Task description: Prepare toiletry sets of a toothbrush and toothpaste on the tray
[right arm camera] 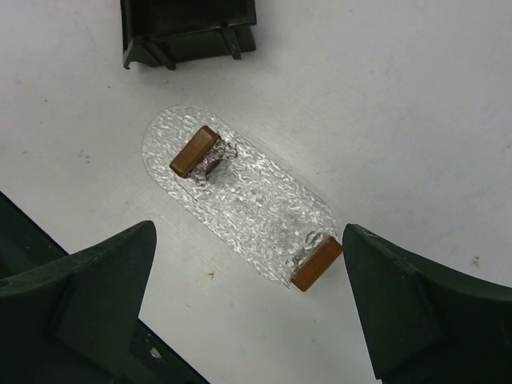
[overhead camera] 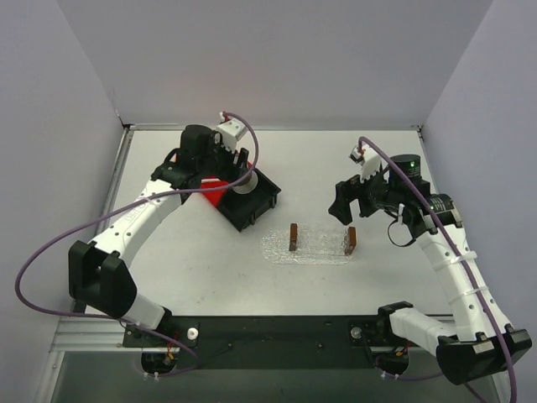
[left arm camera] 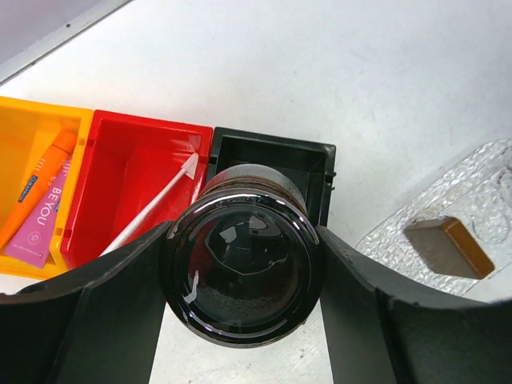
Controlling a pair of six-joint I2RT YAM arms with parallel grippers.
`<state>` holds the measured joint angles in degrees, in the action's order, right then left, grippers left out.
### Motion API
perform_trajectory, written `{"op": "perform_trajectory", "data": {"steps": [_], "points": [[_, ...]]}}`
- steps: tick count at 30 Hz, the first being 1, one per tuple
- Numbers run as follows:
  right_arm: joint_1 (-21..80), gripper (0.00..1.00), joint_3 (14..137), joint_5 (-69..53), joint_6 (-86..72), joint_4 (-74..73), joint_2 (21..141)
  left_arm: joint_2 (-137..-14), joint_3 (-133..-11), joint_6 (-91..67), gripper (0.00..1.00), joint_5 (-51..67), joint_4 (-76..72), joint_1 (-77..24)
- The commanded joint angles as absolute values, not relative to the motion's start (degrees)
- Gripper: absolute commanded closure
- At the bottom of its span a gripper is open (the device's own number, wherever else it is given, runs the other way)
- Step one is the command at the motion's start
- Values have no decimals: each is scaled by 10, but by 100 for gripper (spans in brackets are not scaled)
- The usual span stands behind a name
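Note:
The white toothbrush (left arm camera: 152, 212) lies slanted in the red bin (left arm camera: 128, 160). The orange toothpaste tube (left arm camera: 36, 192) and the pink tube (left arm camera: 44, 228) lie in the orange bin (left arm camera: 20, 120). The clear bumpy tray (overhead camera: 319, 248) lies mid-table; it also shows in the right wrist view (right arm camera: 248, 200) and the left wrist view (left arm camera: 488, 184). My left gripper (overhead camera: 239, 174) is shut on a round glossy black jar (left arm camera: 244, 264) above the black bin (left arm camera: 272, 156). My right gripper (overhead camera: 342, 206) is open and empty, above the table beside the tray's right end.
Two brown blocks (overhead camera: 294, 237) (overhead camera: 351, 240) of a clear rack stand on the tray, one near each end. The red bin (overhead camera: 214, 195) and black bin (overhead camera: 256, 206) sit side by side at the back left; my left arm covers the orange bin from above.

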<state>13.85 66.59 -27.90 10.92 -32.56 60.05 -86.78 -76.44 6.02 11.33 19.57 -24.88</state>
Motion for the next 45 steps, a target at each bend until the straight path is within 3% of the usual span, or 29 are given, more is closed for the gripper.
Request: {"op": "perform_trajectory", "data": {"steps": [1,6,15,45], "points": [[136,5,694,-373,48,-268,629,-811,-794,9,100,162,103,-229],[137,8,704,-472,-17,-203,684,-788,-791,-42,100,192,84,-217],[150,14,706,-596,-207,46,789,-754,-784,-119,100,243,52,-206],[214,35,700,-677,-568,554,956,-700,-701,-239,100,314,-81,-207]]}}
